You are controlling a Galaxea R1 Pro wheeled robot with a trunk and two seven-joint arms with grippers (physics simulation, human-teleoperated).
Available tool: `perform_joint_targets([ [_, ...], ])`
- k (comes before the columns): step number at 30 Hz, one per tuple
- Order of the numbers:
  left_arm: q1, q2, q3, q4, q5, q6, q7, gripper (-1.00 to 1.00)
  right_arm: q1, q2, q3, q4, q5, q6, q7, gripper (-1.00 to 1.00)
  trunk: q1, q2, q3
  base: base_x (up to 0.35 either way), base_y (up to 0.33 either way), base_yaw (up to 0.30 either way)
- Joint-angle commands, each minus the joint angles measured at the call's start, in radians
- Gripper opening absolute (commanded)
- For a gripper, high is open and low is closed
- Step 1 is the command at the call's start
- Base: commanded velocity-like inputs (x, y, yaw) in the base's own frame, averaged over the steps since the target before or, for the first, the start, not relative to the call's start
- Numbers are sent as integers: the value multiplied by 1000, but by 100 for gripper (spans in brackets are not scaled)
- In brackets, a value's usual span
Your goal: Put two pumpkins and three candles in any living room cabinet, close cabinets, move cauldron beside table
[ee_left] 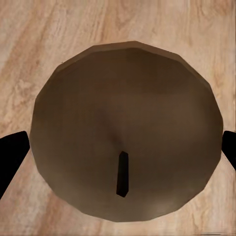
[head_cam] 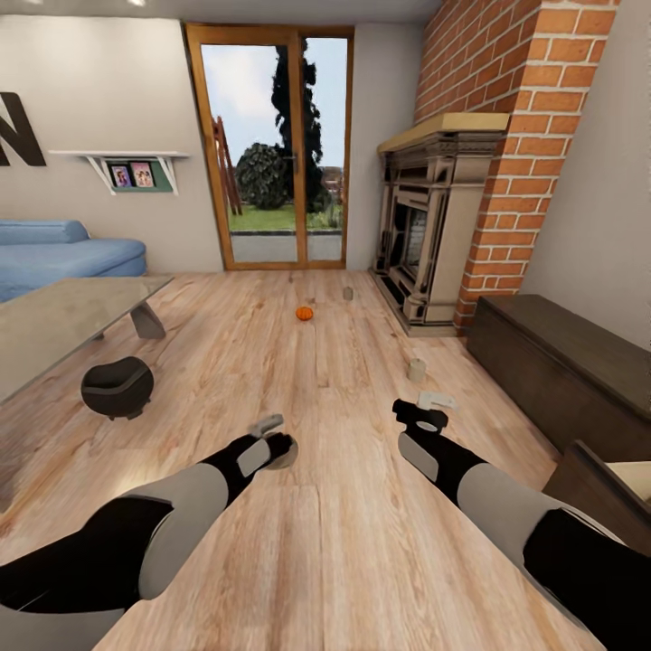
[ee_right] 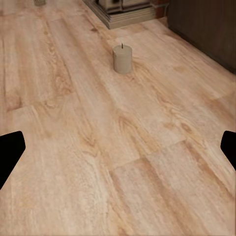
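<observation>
While the left tool (head_cam: pixel 271 440) grips one candle (ee_left: pixel 125 147), another candle (ee_right: pixel 122 58) lies beyond the released right tool (head_cam: pixel 432 409).

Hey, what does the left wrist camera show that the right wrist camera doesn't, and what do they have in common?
Left wrist view: the top of a candle seen close up, dark wick showing, between the tips of the left claw.
Right wrist view: another candle standing upright farther off, the fireplace base and the dark cabinet, ahead of the open right claw.
Both: the light wood plank floor and black fingertips at the picture edges.
</observation>
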Motion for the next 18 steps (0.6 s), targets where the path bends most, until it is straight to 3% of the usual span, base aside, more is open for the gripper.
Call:
perform_joint_targets([
  [1, 1, 2, -10, -2, 1, 6, -10, -100, -1, -1, 8, -2, -5, -5, -4, 100, 0, 0, -1, 0, 0, 0],
  [12, 45, 19, -10, -2, -5, 19, -20, -100, -1, -3, 6, -2, -1, 8, -3, 100, 0, 0, -1, 0, 0, 0],
  [18, 57, 50, -10, -2, -6, 20, -20, -100, -1, -4, 6, -2, -2, 9, -3, 100, 0, 0, -1, 0, 0, 0],
])
